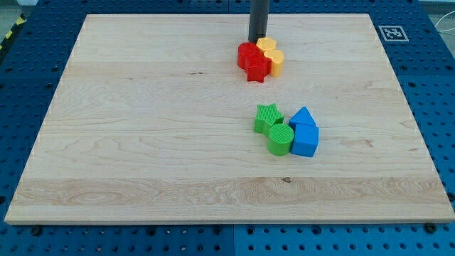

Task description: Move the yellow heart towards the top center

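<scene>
The yellow heart lies near the view's top centre, in a tight cluster with another yellow block above it, a red round block to its left and a red star. My tip is right at the cluster's top edge, between the red round block and the other yellow block, touching or nearly touching them. The rod rises out of the view's top.
A second cluster sits right of centre: a green star, a green cylinder, a blue triangle-like block and a blue cube-like block. The wooden board lies on a blue perforated table.
</scene>
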